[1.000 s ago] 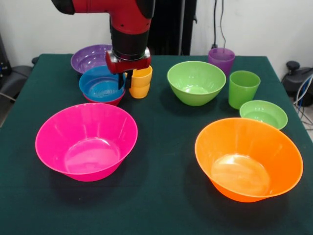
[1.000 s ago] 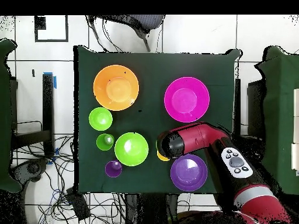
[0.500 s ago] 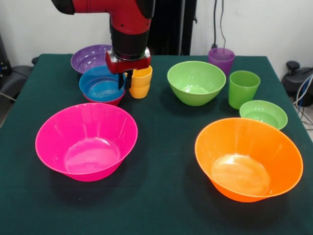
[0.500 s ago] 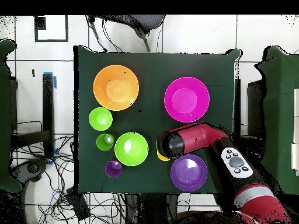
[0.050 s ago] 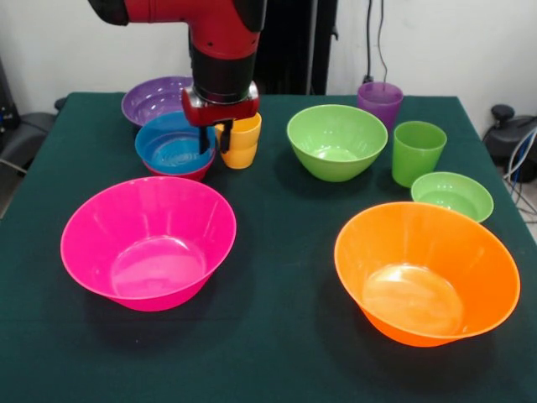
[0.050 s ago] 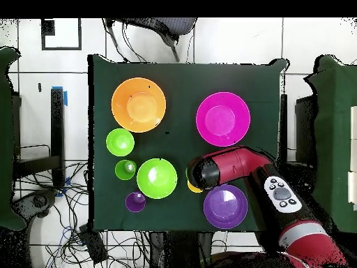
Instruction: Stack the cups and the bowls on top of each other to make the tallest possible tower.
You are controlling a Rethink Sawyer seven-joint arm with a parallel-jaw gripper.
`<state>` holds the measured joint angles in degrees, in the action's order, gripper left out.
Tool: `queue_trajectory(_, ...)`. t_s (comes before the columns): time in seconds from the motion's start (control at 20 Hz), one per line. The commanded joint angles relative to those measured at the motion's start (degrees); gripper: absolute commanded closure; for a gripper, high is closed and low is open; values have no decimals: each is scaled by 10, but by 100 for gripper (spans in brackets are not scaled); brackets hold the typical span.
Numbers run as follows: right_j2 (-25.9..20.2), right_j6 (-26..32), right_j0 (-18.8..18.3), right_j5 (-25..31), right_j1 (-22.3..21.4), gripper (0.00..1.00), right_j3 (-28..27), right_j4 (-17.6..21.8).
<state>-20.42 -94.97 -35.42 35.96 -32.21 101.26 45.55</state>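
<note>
Barely anything moved since the earlier frames, honestly: the end effector (image 5: 215, 139) had shifted just a hair and the blue bowl (image 5: 174, 146) nudged slightly, everything else sat the same. So the red and black arm (image 5: 220, 50) came down over the far left part of the counter (image 5: 277, 336), and its dark fingers (image 5: 205, 139) hung right between the blue bowl and the yellow-orange cup (image 5: 241, 140). One finger looked to be at the cup's rim, but I couldn't tell if it was actually clenched on it or released. The blue bowl sat nested in the small red bowl (image 5: 195, 174), whose rim peeked out underneath. The medium purple bowl (image 5: 151, 98) was just behind those. The medium green bowl (image 5: 336, 140) stood on its own near the middle, nothing stacked in it. The translucent purple cup (image 5: 380, 102) was behind it to the right, the green cup (image 5: 417, 151) just beside it, and the small light green bowl (image 5: 452, 195) in front of that cup. The big pink bowl (image 5: 148, 241) and big orange bowl (image 5: 426, 271) were up front, well apart. From overhead the arm covered the blue bowl, with just a sliver of the yellow cup (image 6: 193, 187) showing.
</note>
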Motion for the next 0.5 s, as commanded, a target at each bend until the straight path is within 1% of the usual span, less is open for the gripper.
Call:
queue_trajectory(0.05,-29,22,8,-5,39,0,-10,-6)
queue_trajectory(0.5,-31,26,7,0,40,0,-9,-9)
